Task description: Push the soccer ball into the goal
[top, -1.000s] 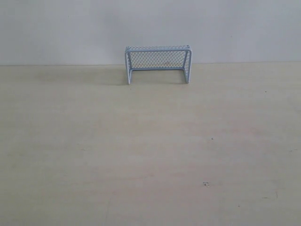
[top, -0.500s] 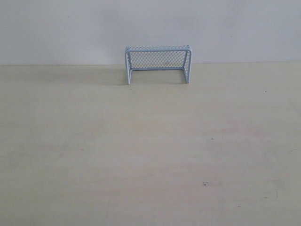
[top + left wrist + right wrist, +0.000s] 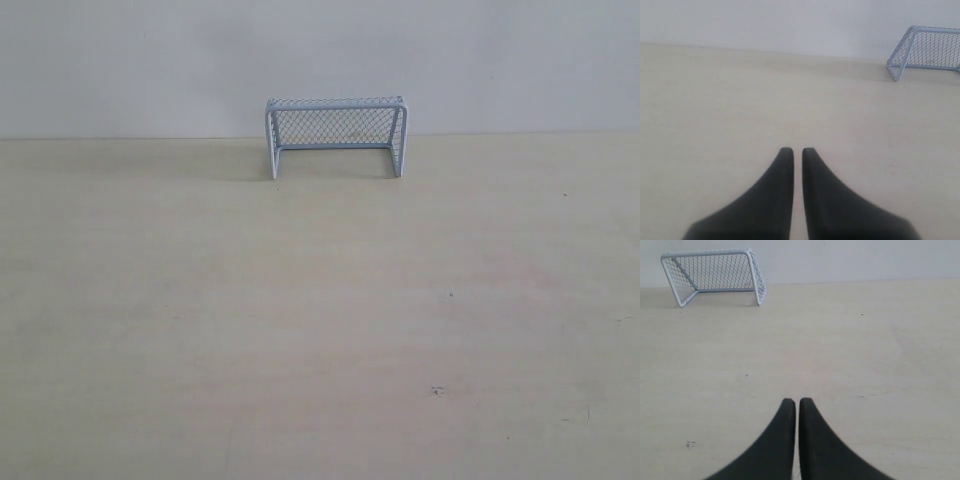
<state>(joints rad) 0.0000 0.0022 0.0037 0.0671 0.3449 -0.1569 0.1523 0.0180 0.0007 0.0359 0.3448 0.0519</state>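
No change noted vs. a sec ago: goal [image 3: 335,137] is kept at the far edge of the counter [image 3: 300,330], by the wall. Ball isn't seen in any view. Left gripper [image 3: 796,150] & right gripper [image 3: 797,401]: jaws pressed nearly together, nothing pinched. Push judged not yet begun.

goal [image 3: 335,125]: lt-blue frame w/ diamond mesh | table [image 3: 300,330]: beige | wall [image 3: 120,60]: off-white

A pale wooden table [image 3: 200,330] meets a plain grey-white wall [image 3: 120,60] under soft, even light
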